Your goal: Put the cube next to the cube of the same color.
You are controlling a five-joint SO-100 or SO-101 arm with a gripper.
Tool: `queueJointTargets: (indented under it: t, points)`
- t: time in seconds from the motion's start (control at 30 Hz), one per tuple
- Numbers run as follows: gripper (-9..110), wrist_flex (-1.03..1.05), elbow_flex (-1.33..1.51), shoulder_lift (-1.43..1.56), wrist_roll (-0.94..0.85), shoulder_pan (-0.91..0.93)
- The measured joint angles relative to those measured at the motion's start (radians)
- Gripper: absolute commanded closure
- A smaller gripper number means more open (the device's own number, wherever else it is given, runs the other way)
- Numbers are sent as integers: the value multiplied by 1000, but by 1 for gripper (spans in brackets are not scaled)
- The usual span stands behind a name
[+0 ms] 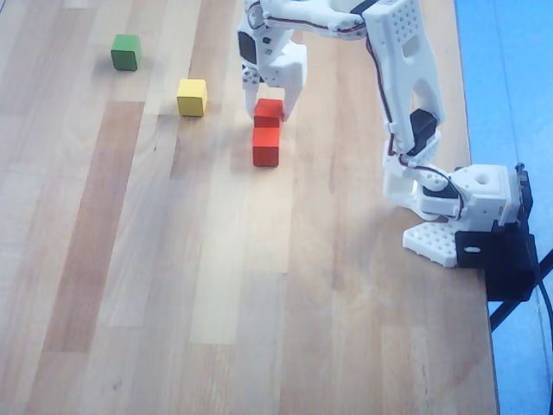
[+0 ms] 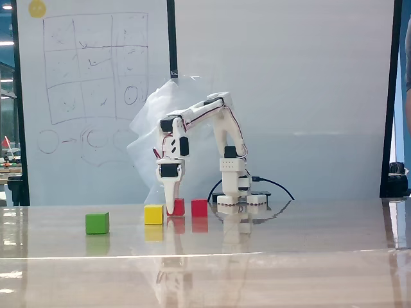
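Note:
In the overhead view my gripper (image 1: 269, 111) is shut on a red cube (image 1: 268, 110), which sits directly above a second red cube (image 1: 266, 146), the two nearly touching. In the fixed view the held red cube (image 2: 178, 206) rests at table level between the yellow cube (image 2: 153, 214) and the other red cube (image 2: 200, 207), with my gripper (image 2: 171, 208) pointing straight down over it.
A yellow cube (image 1: 192, 97) lies left of the gripper and a green cube (image 1: 125, 52) lies farther up-left in the overhead view. The arm's base (image 1: 471, 207) stands at the table's right edge. The wooden table (image 1: 173, 303) stretches below.

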Motion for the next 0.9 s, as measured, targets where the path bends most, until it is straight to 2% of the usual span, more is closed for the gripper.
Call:
queueJointTargets:
  t: [0.27, 0.63, 0.9]
  points:
    - [99, -5, -29, -37, -3, 0]
    - [69, 38, -31, -40, 12, -8]
    - [68, 123, -31, 3, 12, -11]
